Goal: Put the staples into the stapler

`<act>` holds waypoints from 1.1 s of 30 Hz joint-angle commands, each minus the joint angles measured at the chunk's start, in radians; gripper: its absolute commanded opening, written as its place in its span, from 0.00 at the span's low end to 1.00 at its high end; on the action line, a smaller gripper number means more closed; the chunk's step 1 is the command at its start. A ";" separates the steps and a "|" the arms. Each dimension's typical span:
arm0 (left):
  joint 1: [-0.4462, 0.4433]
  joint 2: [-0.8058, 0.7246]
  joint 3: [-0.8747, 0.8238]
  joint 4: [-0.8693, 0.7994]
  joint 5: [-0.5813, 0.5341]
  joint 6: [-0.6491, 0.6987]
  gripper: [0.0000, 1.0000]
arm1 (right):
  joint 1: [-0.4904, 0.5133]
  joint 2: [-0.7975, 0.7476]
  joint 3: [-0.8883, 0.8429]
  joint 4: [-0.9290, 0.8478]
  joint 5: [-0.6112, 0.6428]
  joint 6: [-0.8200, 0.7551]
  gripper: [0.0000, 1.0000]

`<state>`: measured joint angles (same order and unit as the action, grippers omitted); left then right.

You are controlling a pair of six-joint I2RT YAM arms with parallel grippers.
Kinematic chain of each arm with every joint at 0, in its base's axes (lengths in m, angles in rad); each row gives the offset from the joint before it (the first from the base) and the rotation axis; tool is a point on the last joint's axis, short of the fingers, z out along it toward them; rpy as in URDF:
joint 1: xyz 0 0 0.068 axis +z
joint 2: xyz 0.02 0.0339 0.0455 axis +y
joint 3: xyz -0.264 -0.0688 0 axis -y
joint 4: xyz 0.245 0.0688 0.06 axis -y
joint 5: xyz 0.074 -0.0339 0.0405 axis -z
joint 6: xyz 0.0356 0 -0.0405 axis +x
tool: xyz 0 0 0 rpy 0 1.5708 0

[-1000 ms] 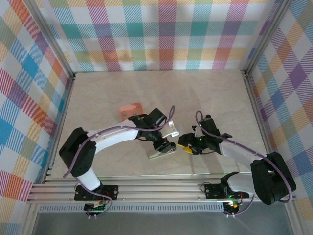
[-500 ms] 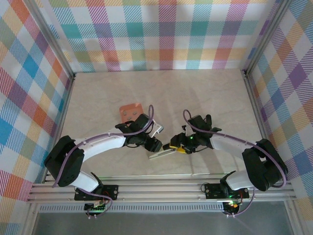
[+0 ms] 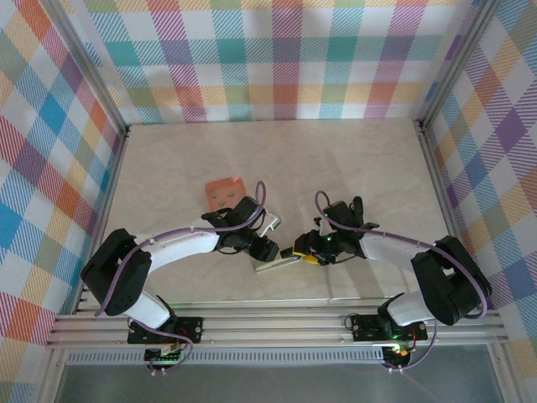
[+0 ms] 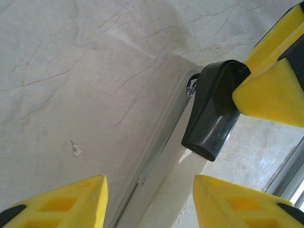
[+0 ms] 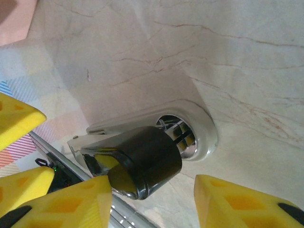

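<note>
Both grippers at the stapler (image 3: 279, 264), fingers spread.
The right gripper (image 5: 152, 183) has one finger against the stapler's black top (image 5: 142, 161), which stands just beyond the left gripper (image 4: 149, 183). A salmon tray (image 3: 223, 193) lies behind the left fingers.

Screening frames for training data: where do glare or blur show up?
Left wrist: a glossy highlight on the black top of the stapler, near yellow fingers soft. Right wrist: that top mirrors yellow, with bright glints. Top external: even light, faint shadows.

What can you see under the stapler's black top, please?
Under the black top sits the white base, with a chrome plate showing at its end. Whatever is loaded inside is covered by the top.
</note>
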<state>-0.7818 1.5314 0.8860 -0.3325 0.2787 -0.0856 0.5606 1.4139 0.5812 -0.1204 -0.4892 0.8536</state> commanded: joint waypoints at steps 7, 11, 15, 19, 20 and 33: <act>0.004 0.007 0.007 0.046 0.063 -0.043 0.53 | 0.003 -0.050 0.070 -0.190 0.108 -0.009 0.58; 0.004 0.012 -0.028 0.093 0.121 -0.094 0.55 | 0.003 -0.120 0.127 -0.289 0.152 -0.007 0.59; 0.005 0.019 -0.050 0.099 0.145 -0.105 0.56 | 0.003 -0.166 0.128 -0.322 0.169 0.028 0.60; 0.003 0.046 -0.044 0.100 0.221 -0.106 0.55 | 0.011 -0.173 0.110 -0.317 0.158 0.100 0.61; 0.003 0.051 -0.046 0.107 0.253 -0.106 0.54 | 0.016 -0.173 0.108 -0.314 0.159 0.111 0.61; 0.007 0.025 -0.080 0.132 0.252 -0.152 0.56 | 0.124 -0.130 0.161 -0.396 0.267 0.228 0.63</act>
<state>-0.7815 1.6039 0.8261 -0.2245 0.5682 -0.2016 0.6540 1.2610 0.7021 -0.4568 -0.2710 1.0153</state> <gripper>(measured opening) 0.554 0.627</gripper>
